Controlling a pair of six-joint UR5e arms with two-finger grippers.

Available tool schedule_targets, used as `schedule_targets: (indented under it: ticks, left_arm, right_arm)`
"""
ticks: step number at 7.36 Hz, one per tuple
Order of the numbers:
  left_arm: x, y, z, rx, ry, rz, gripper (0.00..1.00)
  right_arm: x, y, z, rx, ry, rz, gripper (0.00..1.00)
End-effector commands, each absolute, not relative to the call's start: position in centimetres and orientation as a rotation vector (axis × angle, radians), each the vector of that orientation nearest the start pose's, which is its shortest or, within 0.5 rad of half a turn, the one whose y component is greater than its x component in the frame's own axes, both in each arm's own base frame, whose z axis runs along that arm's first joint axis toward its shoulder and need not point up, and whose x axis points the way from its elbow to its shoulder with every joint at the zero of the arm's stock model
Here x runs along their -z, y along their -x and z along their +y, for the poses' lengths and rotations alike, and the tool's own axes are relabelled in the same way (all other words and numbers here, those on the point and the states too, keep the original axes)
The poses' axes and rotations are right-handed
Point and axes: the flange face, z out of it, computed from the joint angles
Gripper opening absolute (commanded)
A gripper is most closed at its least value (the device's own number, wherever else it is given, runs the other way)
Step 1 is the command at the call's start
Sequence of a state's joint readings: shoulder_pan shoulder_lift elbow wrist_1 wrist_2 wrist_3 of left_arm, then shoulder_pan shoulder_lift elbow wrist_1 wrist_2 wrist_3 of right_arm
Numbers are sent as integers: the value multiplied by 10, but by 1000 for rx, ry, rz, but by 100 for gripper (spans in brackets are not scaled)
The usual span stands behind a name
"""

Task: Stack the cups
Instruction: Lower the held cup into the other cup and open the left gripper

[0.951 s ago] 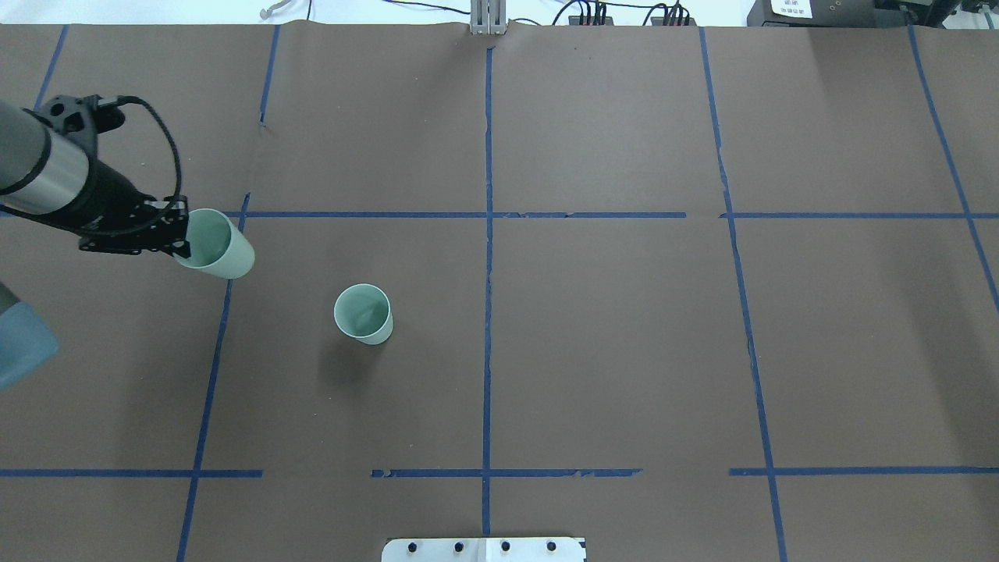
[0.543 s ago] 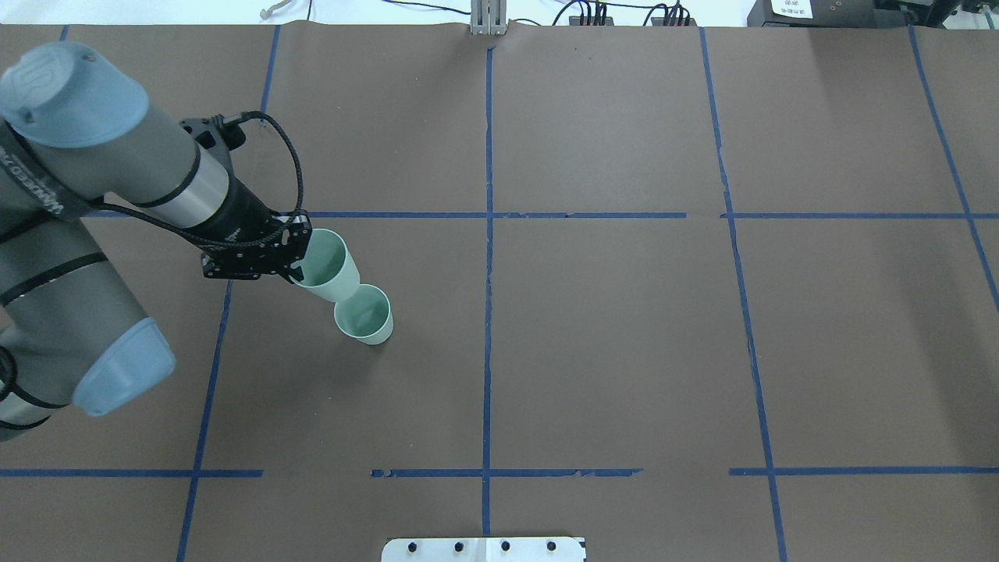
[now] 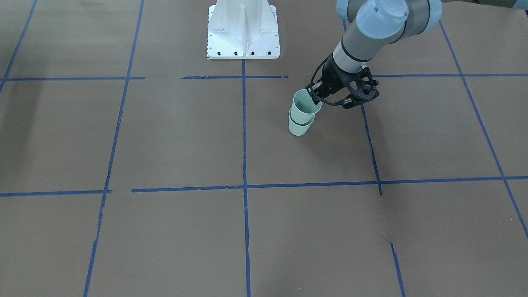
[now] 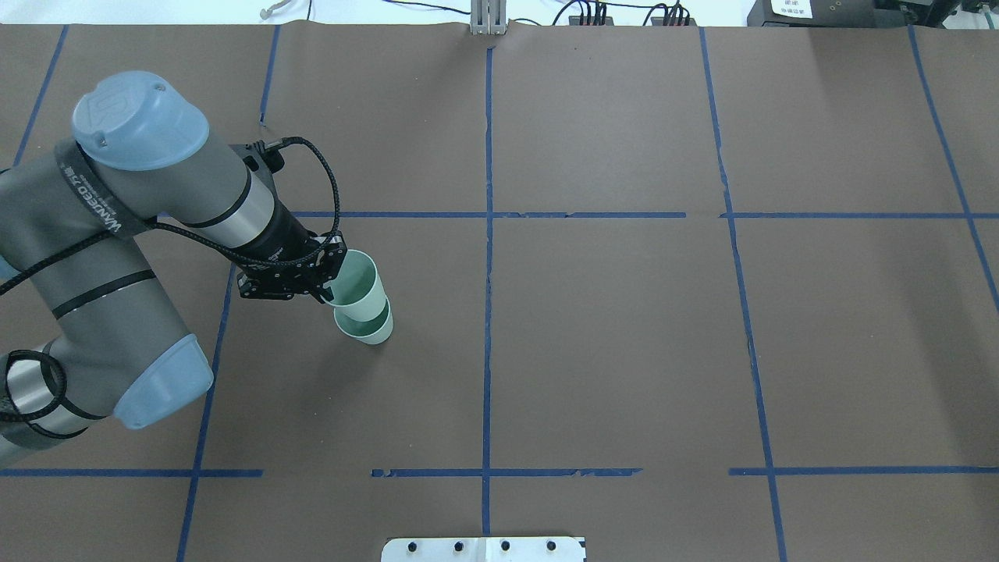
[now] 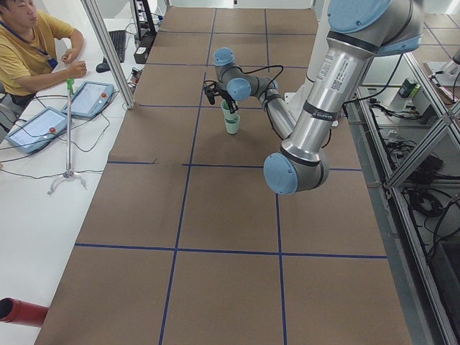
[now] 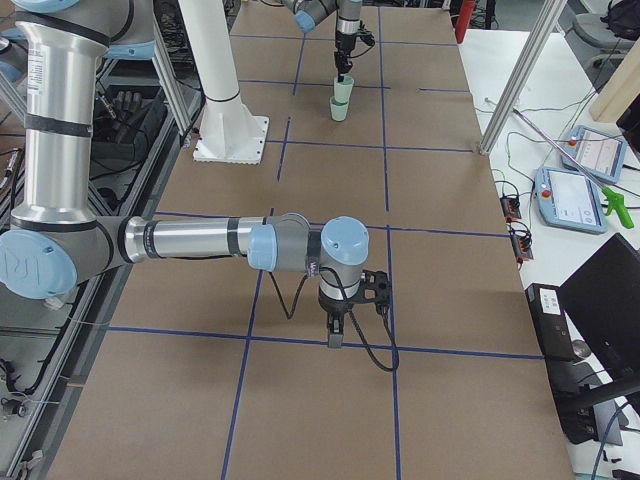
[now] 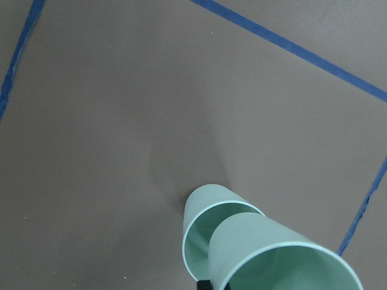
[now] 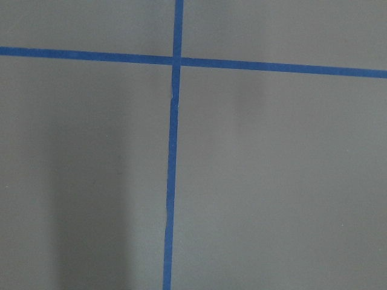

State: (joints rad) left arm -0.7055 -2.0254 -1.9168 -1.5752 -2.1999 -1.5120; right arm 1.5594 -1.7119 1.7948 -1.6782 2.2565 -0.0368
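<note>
Stacking is happening on the robot's left half of the table [image 4: 624,336], which is covered with brown paper and blue tape lines [image 4: 488,312]. The left gripper [image 4: 328,286] is pinching the rim of the upper cup [image 4: 360,282], so its jaws are closed on this cup. The narrow base of the upper cup is sitting inside the mouth of the lower cup [image 4: 368,332]. In the left wrist view I am seeing it only partly inside, closer to one side of the lower rim. I cannot tell surely if it is straight or a little tilted. The lower cup is standing upright on the paper, inside one square of the tape grid. The right gripper [image 6: 336,338] is hanging over the table, well apart from the cups. It is showing only in the side view, so I cannot tell how its jaws are standing.
</note>
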Motion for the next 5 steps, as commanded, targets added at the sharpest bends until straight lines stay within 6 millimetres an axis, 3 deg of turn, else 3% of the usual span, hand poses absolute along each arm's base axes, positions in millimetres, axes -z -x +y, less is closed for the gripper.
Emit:
schedule_targets:
  ticks: [1, 2, 3, 5]
  left_arm:
    - [-255, -403, -440, 348, 271, 929, 13]
    - [-256, -402, -441, 356, 258, 925, 89]
    - [-256, -402, -443, 364, 241, 921, 100]
    - [-254, -400, -441, 359, 242, 929, 100]
  right_arm:
    - [-630, -65, -430, 39, 15, -686, 100]
    - [-630, -66, -430, 37, 15, -686, 100]
    - [-630, -66, -430, 37, 15, -686, 100]
    - [-630, -66, -430, 37, 15, -686, 100]
